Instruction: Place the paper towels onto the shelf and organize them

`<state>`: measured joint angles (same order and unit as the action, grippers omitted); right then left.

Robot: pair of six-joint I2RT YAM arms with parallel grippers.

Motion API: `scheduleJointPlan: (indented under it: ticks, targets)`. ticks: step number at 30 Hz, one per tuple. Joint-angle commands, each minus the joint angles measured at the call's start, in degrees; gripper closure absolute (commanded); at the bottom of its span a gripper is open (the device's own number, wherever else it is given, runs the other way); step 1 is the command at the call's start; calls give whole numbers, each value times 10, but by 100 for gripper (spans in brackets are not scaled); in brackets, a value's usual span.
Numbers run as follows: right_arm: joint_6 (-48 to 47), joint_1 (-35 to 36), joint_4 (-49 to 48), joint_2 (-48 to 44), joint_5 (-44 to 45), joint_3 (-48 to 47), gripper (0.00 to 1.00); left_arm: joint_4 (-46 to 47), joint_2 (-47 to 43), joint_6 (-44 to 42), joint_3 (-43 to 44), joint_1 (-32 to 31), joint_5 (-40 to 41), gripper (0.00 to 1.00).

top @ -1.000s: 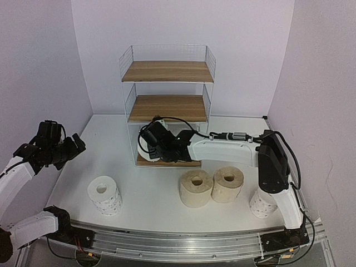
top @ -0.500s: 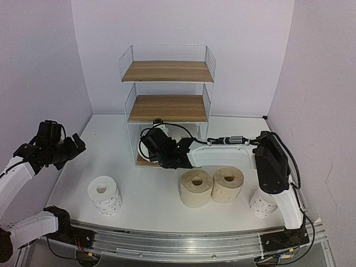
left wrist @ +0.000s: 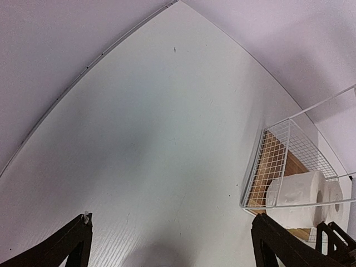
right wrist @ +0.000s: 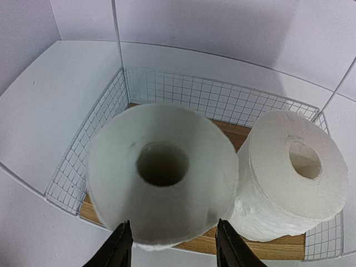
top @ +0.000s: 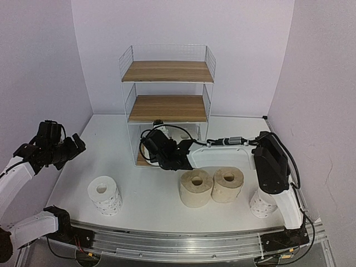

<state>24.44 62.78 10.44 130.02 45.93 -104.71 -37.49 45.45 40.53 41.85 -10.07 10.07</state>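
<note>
The shelf (top: 167, 71) stands at the back middle of the table. My right gripper (top: 152, 146) reaches into its bottom tier at the front left. It is letting go of a plain white paper towel roll (right wrist: 161, 167), core up, at the front edge of the bottom board (right wrist: 233, 133). The second plain white roll (right wrist: 295, 172) stands on that board just to the right. Two beige rolls (top: 196, 188) (top: 228, 183) stand on the table in front. One dotted roll (top: 104, 194) stands front left, another (top: 261, 204) by the right arm's base. My left gripper (top: 78, 146) is open and empty at the far left.
The shelf's middle and top boards hold nothing. Its mesh side (left wrist: 278, 156) and both white rolls (left wrist: 297, 192) show in the left wrist view. Below the left gripper (left wrist: 169, 222) is bare table. Purple walls close in on three sides.
My right gripper has opened partway to let go of the white roll. The left arm has not moved.
</note>
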Motion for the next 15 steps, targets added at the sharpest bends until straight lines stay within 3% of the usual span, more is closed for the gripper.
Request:
scheduleJointPlan:
  ticks: [1, 15]
  targets:
    - [-1, -8, -2, -9, 6, -4, 51, 8, 0, 0, 5, 0, 1, 1]
    - [7, -8, -2, -85, -43, 36, 35, 7, -3, 0, 4, 0, 1, 0]
